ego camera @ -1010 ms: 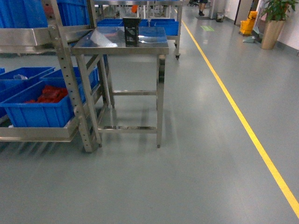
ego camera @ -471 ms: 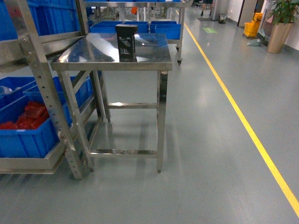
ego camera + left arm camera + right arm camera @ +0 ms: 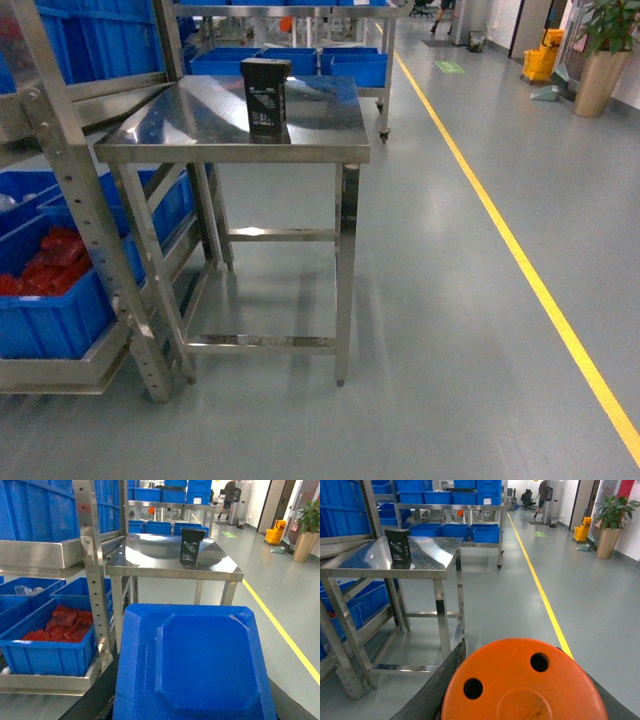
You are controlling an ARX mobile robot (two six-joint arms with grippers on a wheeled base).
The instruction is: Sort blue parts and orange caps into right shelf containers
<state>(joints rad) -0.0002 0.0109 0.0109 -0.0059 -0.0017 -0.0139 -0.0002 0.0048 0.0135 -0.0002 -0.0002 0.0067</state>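
Observation:
In the left wrist view a big blue part (image 3: 200, 665) with a raised octagonal panel fills the lower frame. My left gripper (image 3: 195, 672) is shut on it, with dark fingers (image 3: 97, 700) showing at each side. In the right wrist view, my right gripper (image 3: 522, 680) is shut on a round orange cap (image 3: 520, 690) with two holes. Bright blue open-top containers (image 3: 55, 310) sit on the steel shelf rack (image 3: 70, 190) at the left; one holds red pieces (image 3: 65, 625). Neither gripper shows in the head view.
A steel table (image 3: 200, 125) stands straight ahead with a black box (image 3: 266, 95) on top. More blue crates (image 3: 300, 62) sit on a rack behind it. A yellow floor line (image 3: 540, 290) runs along the right, with a potted plant (image 3: 600, 50) beyond.
The head view has closed in on the steel table. The shelf rack and its blue containers have slid toward the left edge, and the table now looks larger.

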